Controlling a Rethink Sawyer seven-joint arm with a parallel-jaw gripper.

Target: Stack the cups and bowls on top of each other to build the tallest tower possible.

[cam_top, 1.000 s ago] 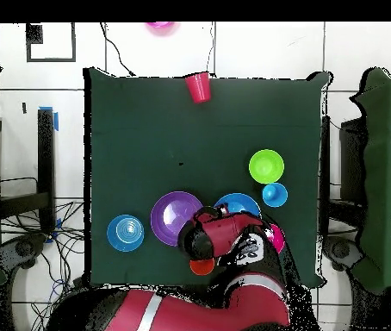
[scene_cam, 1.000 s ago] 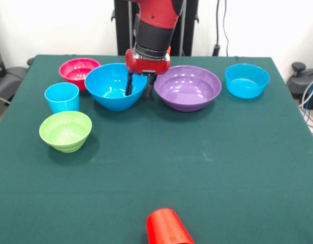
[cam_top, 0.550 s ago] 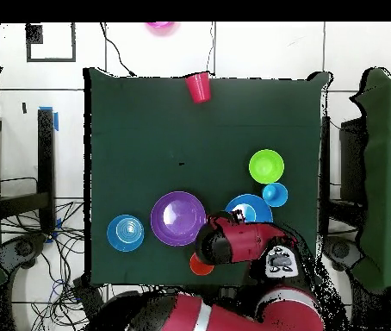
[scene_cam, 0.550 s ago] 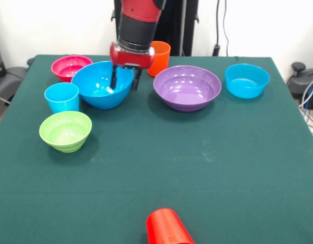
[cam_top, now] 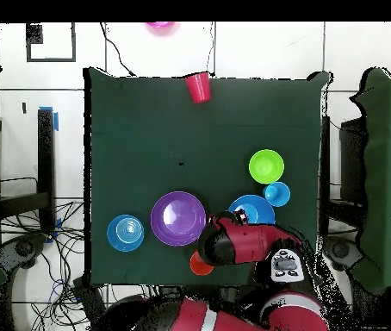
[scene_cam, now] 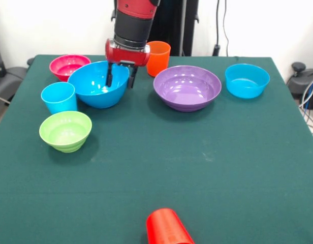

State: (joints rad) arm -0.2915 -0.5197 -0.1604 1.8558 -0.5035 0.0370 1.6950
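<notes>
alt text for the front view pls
A red and black robot gripper straddles the rim of a large glossy blue plastic bowl on a green table. Other coloured bowls and tumblers stand unstacked nearby; a red tumbler lies at the near edge.

The gripper (scene_cam: 119, 79) straddles the right rim of the large blue bowl (scene_cam: 97, 84), one finger inside and one outside. Around it sit a pink bowl (scene_cam: 68, 66), light blue cup (scene_cam: 58, 97), lime green bowl (scene_cam: 65, 130), orange cup (scene_cam: 158, 57), purple bowl (scene_cam: 187, 87), smaller blue bowl (scene_cam: 246, 80) and a red cup (scene_cam: 167, 227) lying at the near edge.
</notes>
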